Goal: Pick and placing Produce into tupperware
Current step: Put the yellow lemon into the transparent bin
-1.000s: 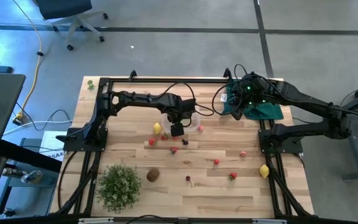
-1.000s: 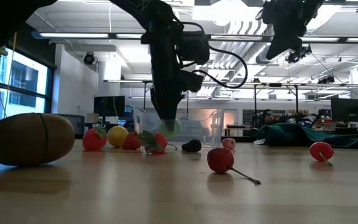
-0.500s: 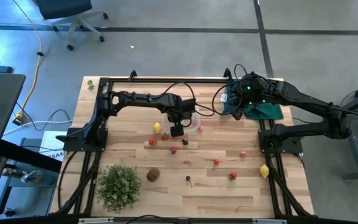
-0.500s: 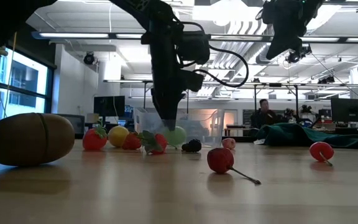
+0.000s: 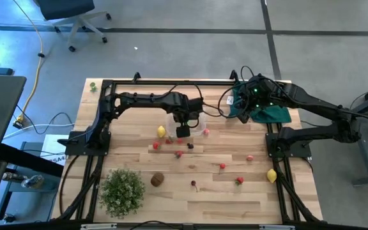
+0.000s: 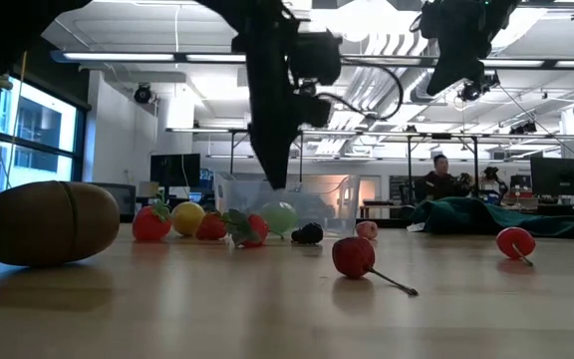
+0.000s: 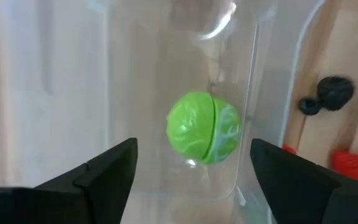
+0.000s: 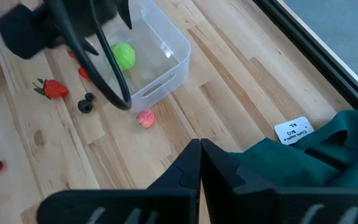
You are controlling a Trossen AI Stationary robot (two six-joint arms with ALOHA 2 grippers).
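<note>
Overhead, the left claw [image 7: 191, 171] hangs wide open and empty above the clear tupperware [image 5: 199, 122] at the table's far middle, where a green ball [image 7: 202, 127] lies inside. The right claw [image 8: 199, 163], shut and empty, waits far right over a dark green cloth [image 5: 270, 113]. Loose red fruits [image 5: 222, 166] could roll if nudged.

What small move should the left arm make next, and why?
Probably lift the open left claw clear of the tupperware: the green ball already lies inside, free of the fingers, and other produce, like the strawberry, waits on the table.
</note>
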